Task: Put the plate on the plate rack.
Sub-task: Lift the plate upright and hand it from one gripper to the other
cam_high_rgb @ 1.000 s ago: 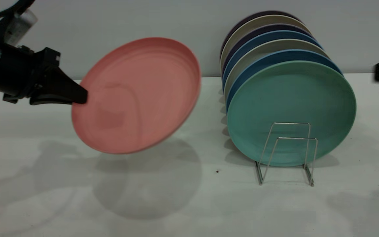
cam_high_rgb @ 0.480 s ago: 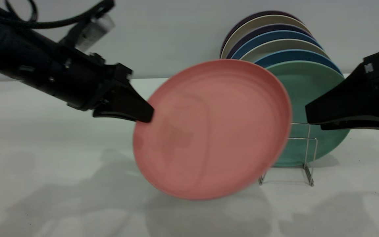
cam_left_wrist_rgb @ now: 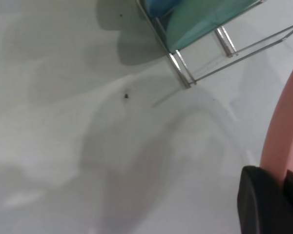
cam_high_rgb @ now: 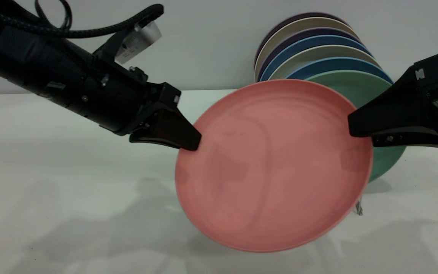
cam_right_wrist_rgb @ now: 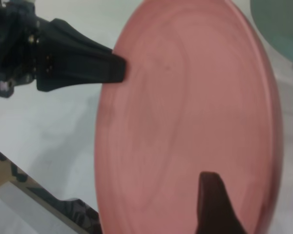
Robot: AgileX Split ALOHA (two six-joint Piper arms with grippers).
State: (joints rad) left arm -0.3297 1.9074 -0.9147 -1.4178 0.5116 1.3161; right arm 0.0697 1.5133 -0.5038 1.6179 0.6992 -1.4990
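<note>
The salmon-pink plate [cam_high_rgb: 276, 167] hangs tilted above the table, its face toward the camera, in front of the wire plate rack [cam_high_rgb: 359, 208] and hiding most of it. My left gripper [cam_high_rgb: 194, 142] is shut on the plate's left rim; the left wrist view shows the rim [cam_left_wrist_rgb: 283, 131] between its fingers. My right gripper [cam_high_rgb: 356, 129] is open at the plate's right rim, one finger [cam_right_wrist_rgb: 212, 200] across the plate's face and the other hidden behind. The rack's near end [cam_left_wrist_rgb: 185, 73] shows in the left wrist view.
A teal-green plate [cam_high_rgb: 388, 160] stands in the rack right behind the pink plate, with several blue, beige and purple plates [cam_high_rgb: 310, 42] lined up behind it toward the wall. Bare white table [cam_high_rgb: 70, 198] lies to the left.
My left arm carried the pink plate to the right and slightly down, in front of the rack. My right gripper came in from the right, and the plate's right rim now sits between its fingers.
</note>
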